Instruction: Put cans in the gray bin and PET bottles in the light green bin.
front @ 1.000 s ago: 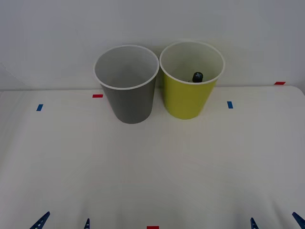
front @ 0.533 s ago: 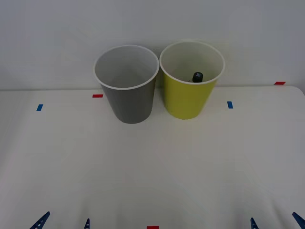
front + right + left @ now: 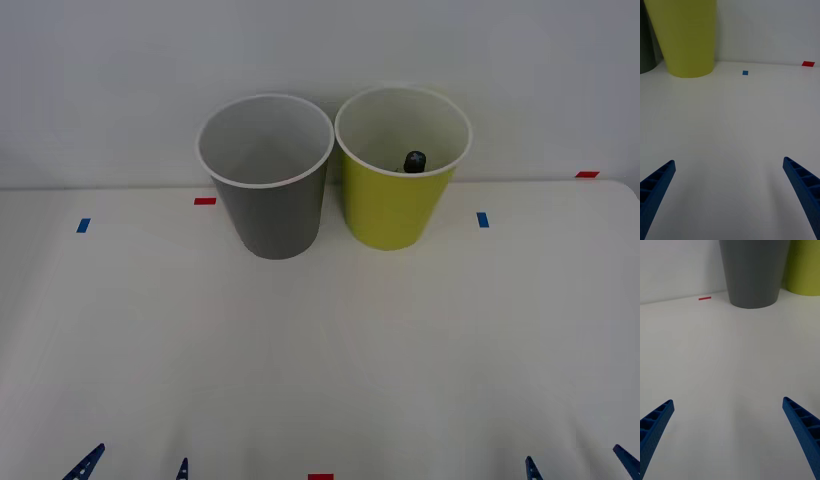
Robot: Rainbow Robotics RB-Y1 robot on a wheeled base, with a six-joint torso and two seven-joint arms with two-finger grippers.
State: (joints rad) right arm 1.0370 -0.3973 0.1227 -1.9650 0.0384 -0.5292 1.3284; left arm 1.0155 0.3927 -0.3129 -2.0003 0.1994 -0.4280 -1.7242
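While no brand, label or writing can be read on anything, the PET bottle (image 3: 415,161) shows just its black screw cap over the near rim inside the light green bin (image 3: 392,205); cap is up, so its long axis looks roughly upright, body hidden by the bin wall. Gray bin (image 3: 272,210) stands upright just beside the light green bin on its left, rims near touching; its white inside shows nothing as far as the front view reaches, bottom not seen. Both bins sit at the far edge of the white bench (image 3: 320,350), against the wall.

Left gripper (image 3: 133,468) sits low at the near bench edge, left side; its blue ribbed fingers (image 3: 655,423) are spread wide and hold nothing, with the gray bin well ahead of them. Right gripper (image 3: 578,466) sits at the near edge, right side; its fingers (image 3: 801,180) are spread wide too, nothing between them, light green bin well ahead.

Small tape marks on bench: blue mark (image 3: 483,219) right of the green bin, red mark (image 3: 205,201) left of the gray bin.
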